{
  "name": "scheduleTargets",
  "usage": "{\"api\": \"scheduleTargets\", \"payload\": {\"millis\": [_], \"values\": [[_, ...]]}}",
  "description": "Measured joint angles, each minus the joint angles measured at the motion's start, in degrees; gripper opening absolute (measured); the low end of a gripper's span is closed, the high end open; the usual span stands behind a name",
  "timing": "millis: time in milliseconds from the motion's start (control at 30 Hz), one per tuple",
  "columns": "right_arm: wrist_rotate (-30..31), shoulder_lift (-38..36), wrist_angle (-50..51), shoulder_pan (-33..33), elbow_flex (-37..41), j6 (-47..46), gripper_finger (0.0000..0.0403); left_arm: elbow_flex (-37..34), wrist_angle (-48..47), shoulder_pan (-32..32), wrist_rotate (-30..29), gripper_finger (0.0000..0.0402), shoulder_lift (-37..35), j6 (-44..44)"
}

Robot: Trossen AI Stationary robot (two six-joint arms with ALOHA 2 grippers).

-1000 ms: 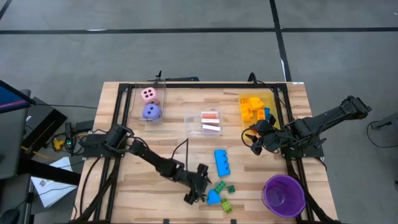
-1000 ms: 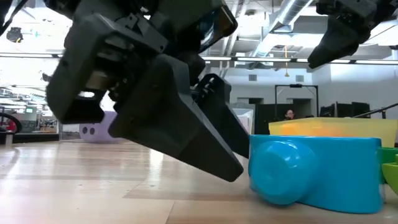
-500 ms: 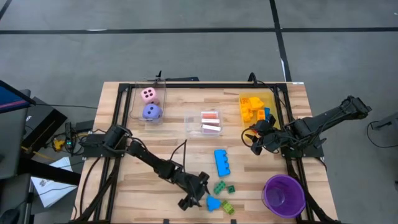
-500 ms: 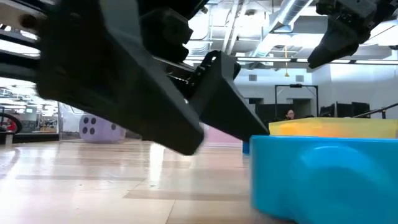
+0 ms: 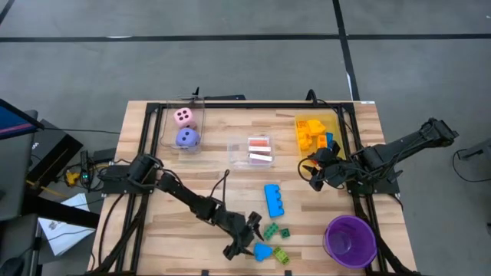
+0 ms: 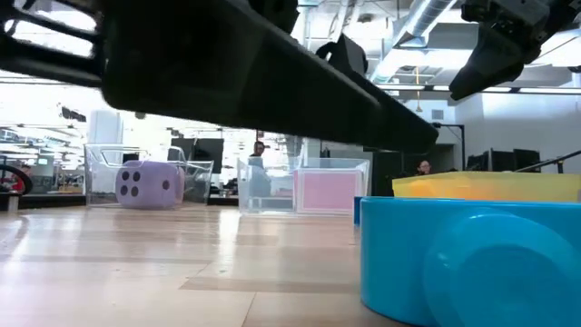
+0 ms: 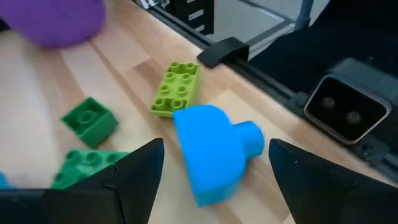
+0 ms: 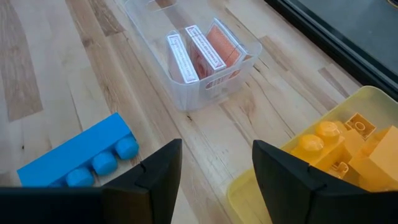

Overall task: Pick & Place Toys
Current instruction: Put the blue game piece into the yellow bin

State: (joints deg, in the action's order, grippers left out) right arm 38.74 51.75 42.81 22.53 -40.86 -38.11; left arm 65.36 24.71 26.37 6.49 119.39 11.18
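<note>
while dice, cards and yellow bricks [image 5: 313, 130] already sit in their bins at the far side of the counter [image 5: 192, 176], several toys remain loose near its front edge: a long blue brick [image 5: 275, 199], small green bricks [image 5: 277, 231] and a rounded blue brick [image 7: 214, 149]. the left gripper [image 7: 214, 180] hovers with fingers spread either side of that rounded blue brick, apparently not yet touching it. the right gripper [image 5: 311, 170] waits beside the yellow bin, fingers apart, empty.
</note>
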Motion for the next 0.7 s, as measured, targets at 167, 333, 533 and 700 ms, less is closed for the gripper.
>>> {"api": "scheduleTargets", "payload": {"millis": [167,333,533,700], "values": [[0.0,0.0,0.0,0.01,0.0,0.0,0.0188,-0.02,3.24,0.24,0.66,0.0297,2.32,-0.74],[0.0,0.0,0.0,0.01,0.0,-0.02,0.0188,-0.04,6.51,-0.1,1.84,0.0313,4.66,-0.93],[0.0,0.0,0.0,-0.01,0.0,0.02,0.0188,-0.02,6.66,-0.8,1.53,0.0311,4.74,-1.09],[0.0,-0.01,0.0,0.01,0.0,0.02,0.0188,-0.02,6.32,-1.72,3.24,0.0301,4.74,-3.42]]}}
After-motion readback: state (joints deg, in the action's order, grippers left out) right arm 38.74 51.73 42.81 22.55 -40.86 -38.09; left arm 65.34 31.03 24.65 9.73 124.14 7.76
